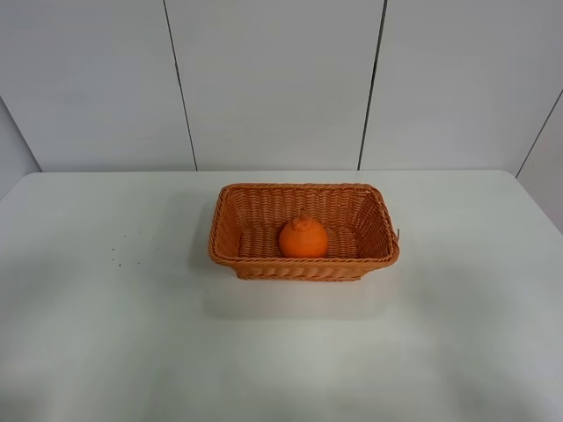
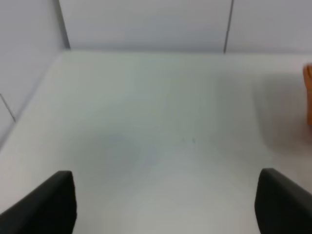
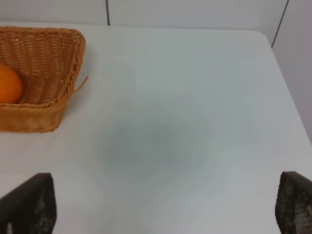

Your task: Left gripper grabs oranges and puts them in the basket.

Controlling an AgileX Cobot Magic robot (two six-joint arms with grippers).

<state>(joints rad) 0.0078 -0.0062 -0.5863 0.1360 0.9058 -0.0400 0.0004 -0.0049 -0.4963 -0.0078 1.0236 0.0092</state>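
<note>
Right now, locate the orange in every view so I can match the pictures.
Exterior high: the orange sits inside the basket, against its near wall.
Left wrist: not in it; only a sliver of the basket shows at the edge.
Right wrist: orange cut by the frame edge, inside the basket.
Shared landmark: the basket.

A rough woven wicker basket (image 1: 303,262) sits on a smooth, matt white table (image 1: 132,334).
</note>
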